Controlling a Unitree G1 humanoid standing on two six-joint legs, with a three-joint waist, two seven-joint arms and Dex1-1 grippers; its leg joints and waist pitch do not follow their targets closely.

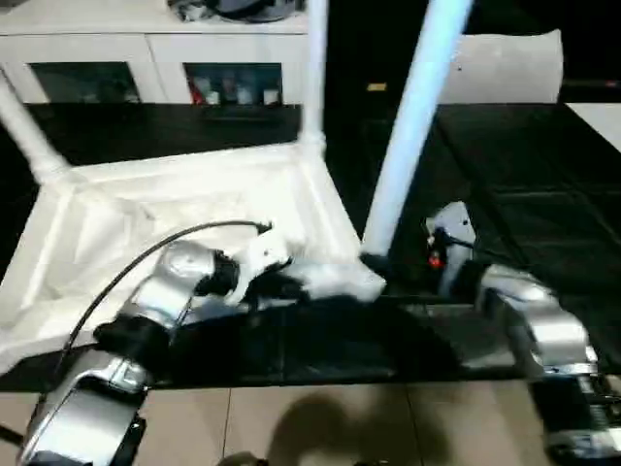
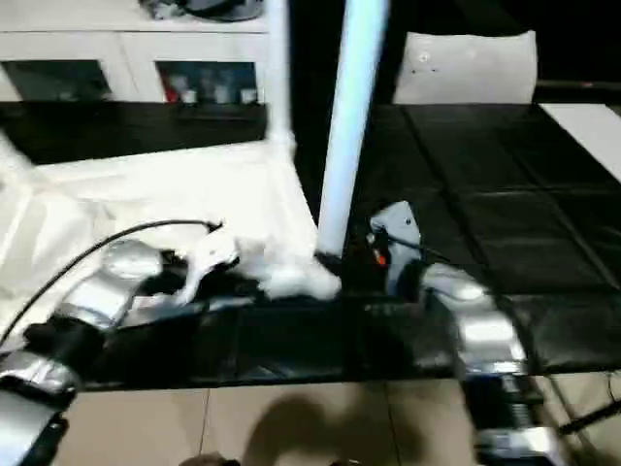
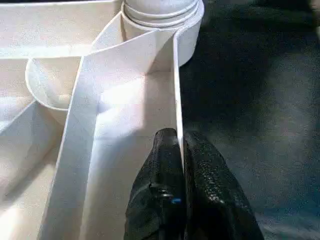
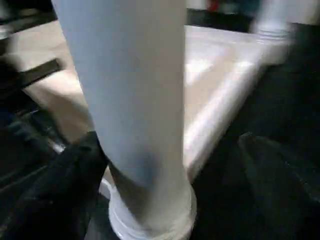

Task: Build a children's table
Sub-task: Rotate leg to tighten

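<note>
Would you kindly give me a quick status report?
Left hand shut on tabletop rim. Right hand open around near-corner leg. Three legs seated. Nothing in the way.

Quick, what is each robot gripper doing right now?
Left gripper: shut on the table top's side wall.
Right gripper: open around the leg, not gripping it.

Left gripper (image 1: 277, 283) sits at the upturned table top's (image 1: 116, 223) near corner; a tall leg (image 1: 412, 126) rises just beyond, right gripper (image 1: 448, 254) beside it
</note>
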